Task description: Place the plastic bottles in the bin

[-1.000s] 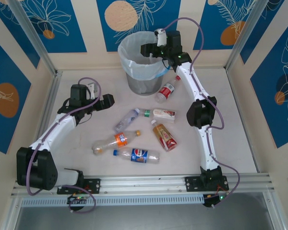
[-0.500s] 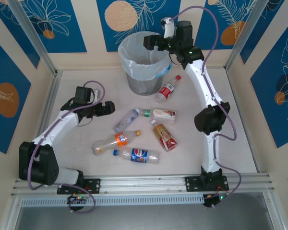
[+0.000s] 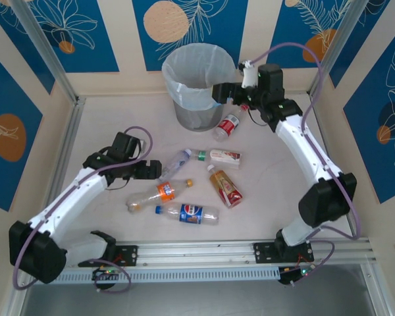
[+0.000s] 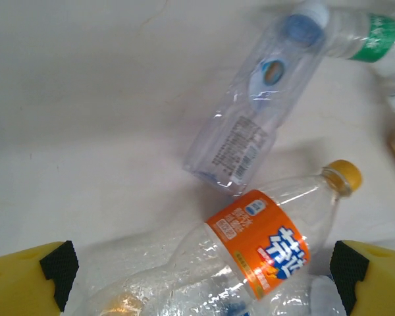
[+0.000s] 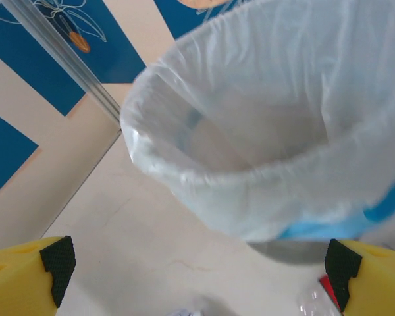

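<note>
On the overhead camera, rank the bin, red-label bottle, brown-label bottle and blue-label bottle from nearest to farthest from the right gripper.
1. bin, back of table, beside the right gripper
2. red-label bottle, by the bin's foot
3. brown-label bottle, mid-table
4. blue-label bottle, nearest the arm bases

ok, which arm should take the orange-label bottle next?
Left. The left gripper hangs open over the orange-label bottle, fingers either side. The right gripper is open, off by the bin.

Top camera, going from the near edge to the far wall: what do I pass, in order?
blue-label bottle → orange-label bottle → white-label bottle → red-label bottle → bin
</note>
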Controlling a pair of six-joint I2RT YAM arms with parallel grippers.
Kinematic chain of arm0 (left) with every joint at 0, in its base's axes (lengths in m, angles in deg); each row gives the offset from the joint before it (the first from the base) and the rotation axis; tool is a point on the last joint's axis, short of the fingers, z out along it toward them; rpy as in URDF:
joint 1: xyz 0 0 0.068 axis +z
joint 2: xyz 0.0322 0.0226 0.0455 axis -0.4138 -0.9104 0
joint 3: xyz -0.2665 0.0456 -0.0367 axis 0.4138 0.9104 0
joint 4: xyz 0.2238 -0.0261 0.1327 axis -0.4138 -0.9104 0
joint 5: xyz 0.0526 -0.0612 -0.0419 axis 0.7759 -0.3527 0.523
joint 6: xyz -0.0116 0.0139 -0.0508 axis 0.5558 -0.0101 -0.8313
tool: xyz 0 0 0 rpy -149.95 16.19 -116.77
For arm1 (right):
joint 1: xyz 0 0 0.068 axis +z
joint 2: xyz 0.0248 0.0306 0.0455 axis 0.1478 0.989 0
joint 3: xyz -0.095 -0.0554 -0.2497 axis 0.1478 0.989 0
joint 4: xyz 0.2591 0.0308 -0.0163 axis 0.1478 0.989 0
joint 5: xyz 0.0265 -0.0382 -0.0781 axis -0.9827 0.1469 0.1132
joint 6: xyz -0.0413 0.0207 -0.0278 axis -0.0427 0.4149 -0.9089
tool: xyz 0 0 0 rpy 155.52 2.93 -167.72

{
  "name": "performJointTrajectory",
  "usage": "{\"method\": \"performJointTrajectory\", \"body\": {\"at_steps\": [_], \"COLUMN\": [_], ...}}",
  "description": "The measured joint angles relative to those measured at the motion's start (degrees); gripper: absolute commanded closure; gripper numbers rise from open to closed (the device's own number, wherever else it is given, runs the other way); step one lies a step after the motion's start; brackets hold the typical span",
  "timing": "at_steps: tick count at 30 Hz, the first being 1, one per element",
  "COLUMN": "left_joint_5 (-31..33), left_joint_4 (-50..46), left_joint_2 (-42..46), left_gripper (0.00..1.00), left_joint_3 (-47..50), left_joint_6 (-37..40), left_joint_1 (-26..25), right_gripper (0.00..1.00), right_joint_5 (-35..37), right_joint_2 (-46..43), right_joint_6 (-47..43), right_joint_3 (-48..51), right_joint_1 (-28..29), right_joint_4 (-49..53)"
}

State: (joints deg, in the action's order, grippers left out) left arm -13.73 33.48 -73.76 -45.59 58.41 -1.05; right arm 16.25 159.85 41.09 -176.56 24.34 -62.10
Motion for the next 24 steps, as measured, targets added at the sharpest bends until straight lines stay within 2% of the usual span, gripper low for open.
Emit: {"method": "performJointTrajectory", "body": {"at_steps": [6,13,24], "left_joint_5": [0.9,1.9,1.6], "left_joint_4": [0.2,2.8,9.7], "left_joint_2": [-1.7,-13.9,-28.4], "left_gripper": [0.01,0.01,0.01], "left_joint_3": [-0.3,-4.2,-12.2], "left_joint_6": [2.0,5.5,9.0], "left_joint_1": [-5.2,-7.8,-7.8], "right_gripper": [0.00,0.00,0.00], "right_joint_5": [3.7,8.8,10.4], "right_joint_2": [-12.3,-21.3,-22.6], "right_joint_6": [4.5,10.3,13.3], "right_joint_3": [16.5,31.1,34.4], "right_joint_1": [-2.2,-5.3,-7.8], "right_joint_4": [-2.9,-3.5,-3.6]}}
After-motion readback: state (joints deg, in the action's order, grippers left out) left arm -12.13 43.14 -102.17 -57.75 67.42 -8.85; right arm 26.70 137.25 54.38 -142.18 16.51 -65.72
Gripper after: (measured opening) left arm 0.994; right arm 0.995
